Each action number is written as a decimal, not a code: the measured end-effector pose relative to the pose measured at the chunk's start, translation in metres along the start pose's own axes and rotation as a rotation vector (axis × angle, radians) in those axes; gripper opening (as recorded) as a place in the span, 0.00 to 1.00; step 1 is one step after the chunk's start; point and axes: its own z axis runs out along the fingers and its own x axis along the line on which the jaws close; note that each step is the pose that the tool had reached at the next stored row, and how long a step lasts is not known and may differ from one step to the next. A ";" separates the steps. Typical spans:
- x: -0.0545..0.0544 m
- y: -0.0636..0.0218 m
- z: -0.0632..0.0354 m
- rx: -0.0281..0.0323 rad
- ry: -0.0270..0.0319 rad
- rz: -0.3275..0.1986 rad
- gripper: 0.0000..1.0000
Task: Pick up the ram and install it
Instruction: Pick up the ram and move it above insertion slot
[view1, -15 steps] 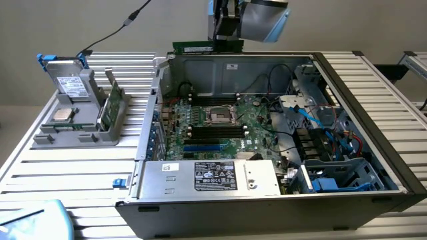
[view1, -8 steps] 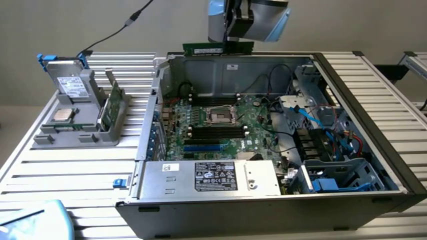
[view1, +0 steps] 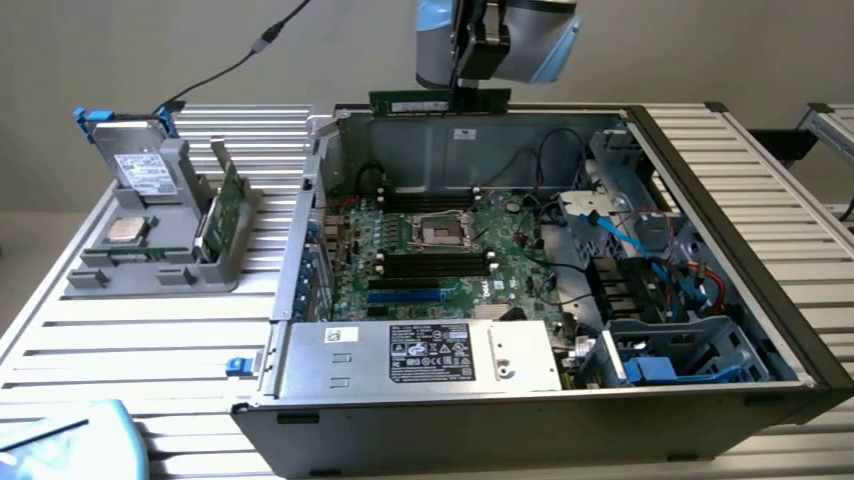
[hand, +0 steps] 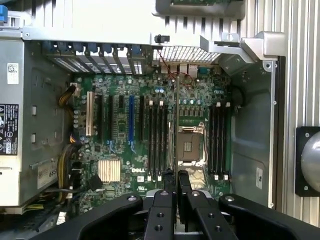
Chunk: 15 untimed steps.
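Gripper (hand: 175, 176) clamps ram (view1: 407, 101) | exterior: flat side | wrist: edge-on above motherboard (hand: 120, 145)

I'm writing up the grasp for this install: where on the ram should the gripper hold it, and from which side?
Pinch the ram across its two flat faces, midway along the upper long edge, from above. It is long and thin, so the middle balances it and the lower edge stays free. The gripper holds it so now, above the open computer case.
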 end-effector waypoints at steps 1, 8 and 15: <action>0.000 -0.0001 0.0003 0.0002 0.0018 0.005 0.14; 0.000 -0.0025 0.0026 0.0019 0.0182 0.031 0.14; 0.001 -0.0141 0.0111 0.0026 0.0228 0.047 0.14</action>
